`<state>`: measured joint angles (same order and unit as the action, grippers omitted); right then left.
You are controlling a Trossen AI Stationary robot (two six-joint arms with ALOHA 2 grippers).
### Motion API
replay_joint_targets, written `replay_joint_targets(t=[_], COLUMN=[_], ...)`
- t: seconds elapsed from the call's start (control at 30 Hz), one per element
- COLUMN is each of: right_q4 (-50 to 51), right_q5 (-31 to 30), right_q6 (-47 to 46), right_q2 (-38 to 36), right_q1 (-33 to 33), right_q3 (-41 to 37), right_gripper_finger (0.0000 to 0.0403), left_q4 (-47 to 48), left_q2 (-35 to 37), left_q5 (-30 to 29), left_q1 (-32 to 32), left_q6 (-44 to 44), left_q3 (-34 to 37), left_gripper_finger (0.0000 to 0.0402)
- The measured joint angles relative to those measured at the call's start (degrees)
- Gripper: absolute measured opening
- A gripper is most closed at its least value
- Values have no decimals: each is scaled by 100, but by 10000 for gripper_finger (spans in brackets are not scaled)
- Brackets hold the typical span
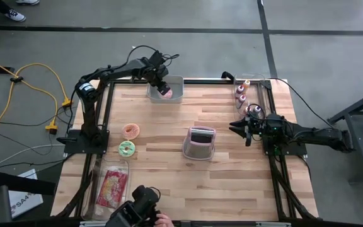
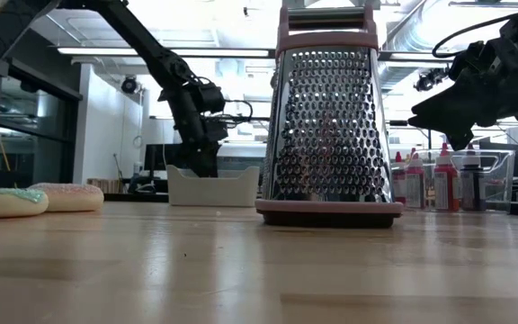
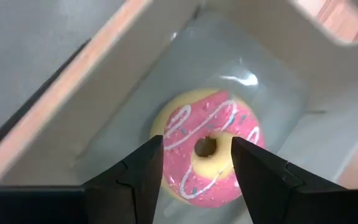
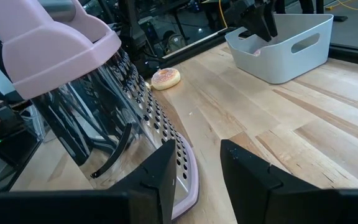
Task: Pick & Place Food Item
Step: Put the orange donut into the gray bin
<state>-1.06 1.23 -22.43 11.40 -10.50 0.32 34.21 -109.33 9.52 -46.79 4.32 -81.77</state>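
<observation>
The left pincer (image 3: 196, 163) hangs spread over the pink-iced donut (image 3: 205, 148), which lies in the grey bin (image 1: 175, 94) at the worktop's (image 1: 232, 183) far edge, its arm reaching steeply down. Only the left wrist view shows the donut free between the fingers. The right pincer (image 1: 239, 128) waits pressed together near the right edge.

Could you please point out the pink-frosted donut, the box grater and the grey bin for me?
pink-frosted donut (image 3: 207, 149): left wrist view, on the pink icing beside its hole.
box grater (image 2: 328, 126): low view, on the perforated metal face.
grey bin (image 4: 291, 46): right wrist view, on the outer side wall near the handle cut-out.
</observation>
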Motion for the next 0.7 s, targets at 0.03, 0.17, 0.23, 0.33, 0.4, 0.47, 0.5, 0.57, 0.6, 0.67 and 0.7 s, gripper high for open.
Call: replay_joint_targets(t=[0.03, 0.17, 0.23, 0.33, 0.4, 0.47, 0.5, 0.57, 0.6, 0.67, 0.7], right_q4=[0, 0, 0, 0, 0, 0, 0, 0, 0, 0, 0], right_q5=[0, 0, 0, 0, 0, 0, 0, 0, 0, 0, 0], right_q6=[-1, -1, -1, 1, 0, 0, -1, -1, 0, -1, 2], right_q2=[0, 2, 0, 0, 0, 0, 0, 1, 0, 0, 0], right_q1=[0, -1, -2, 0, -2, 0, -1, -2, -1, 0, 0], right_q3=[2, 1, 2, 0, 2, 1, 0, 2, 0, 2, 2], right_gripper_finger=[114, 114, 114, 114, 114, 114, 114, 114, 114, 114, 114], left_q4=[6, 71, 124, 172, 187, 251, 278, 327, 355, 411, 435], left_q2=[21, 179, 277, 452, 546, 609, 640, 681, 693, 696, 696], left_q5=[0, 46, 48, 41, 40, 10, -31, -92, -94, -101, -101], left_q1=[0, 4, 36, 104, 142, 187, 207, 241, 254, 267, 278], left_q6=[5, 82, 143, 170, 170, 173, 173, 173, 173, 173, 170], left_q3=[-43, -280, -381, -444, -447, -447, -447, -447, -447, -447, -447], left_gripper_finger=[184, 184, 184, 184, 184, 184, 184, 184, 184, 184, 184])
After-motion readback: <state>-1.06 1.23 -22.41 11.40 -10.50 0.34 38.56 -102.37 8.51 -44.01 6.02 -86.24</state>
